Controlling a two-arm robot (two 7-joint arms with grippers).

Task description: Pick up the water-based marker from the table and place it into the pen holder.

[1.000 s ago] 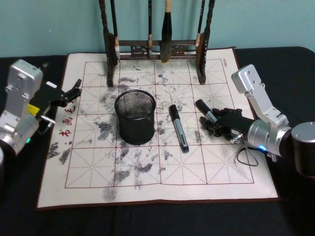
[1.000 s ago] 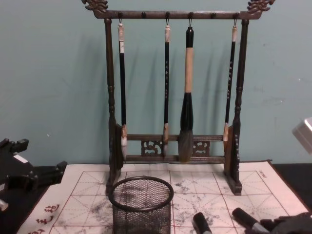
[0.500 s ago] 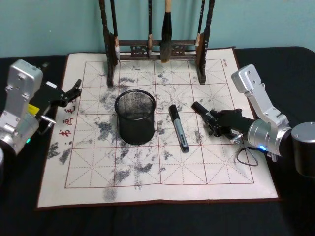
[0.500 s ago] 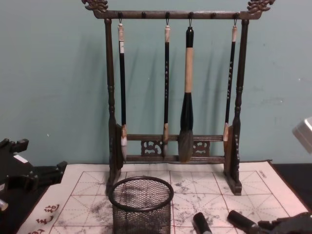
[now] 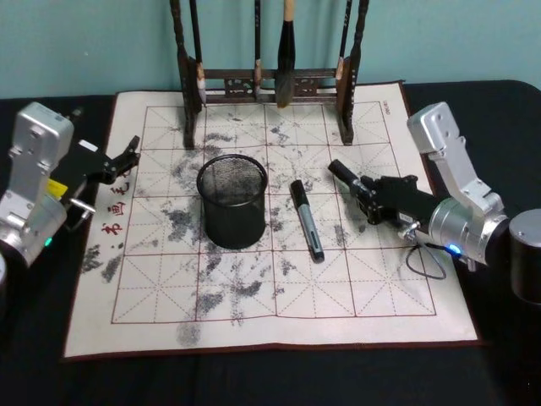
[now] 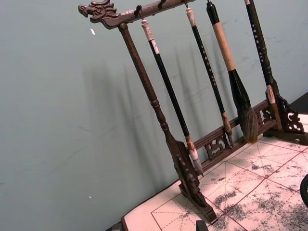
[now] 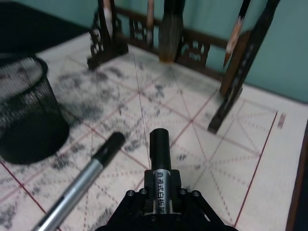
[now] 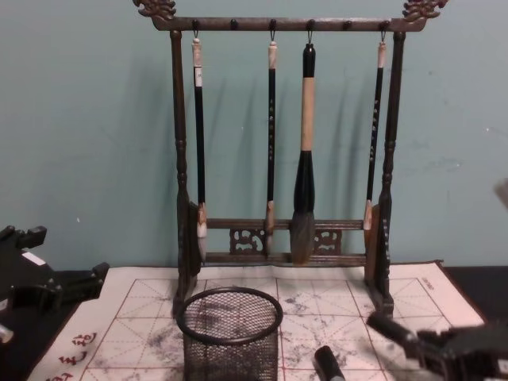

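- Dark desk (image 5: 254,381), ink-stained felt mat (image 5: 254,288), brush rack (image 5: 270,85) at rear.
- Right end effector (image 5: 368,196) pinching water-based marker (image 5: 341,173), clear of the mat, right of pen holder (image 5: 232,211).
- Second marker (image 5: 306,222) lies between them.
- Left end effector (image 5: 128,155) spread, parked at mat's left edge.

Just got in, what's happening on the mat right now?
The right gripper is shut on a marker, holding it over the mat to the right of the pen holder, not yet above it. A second marker lies on the mat between them. The left gripper sits parked at the mat's left edge.
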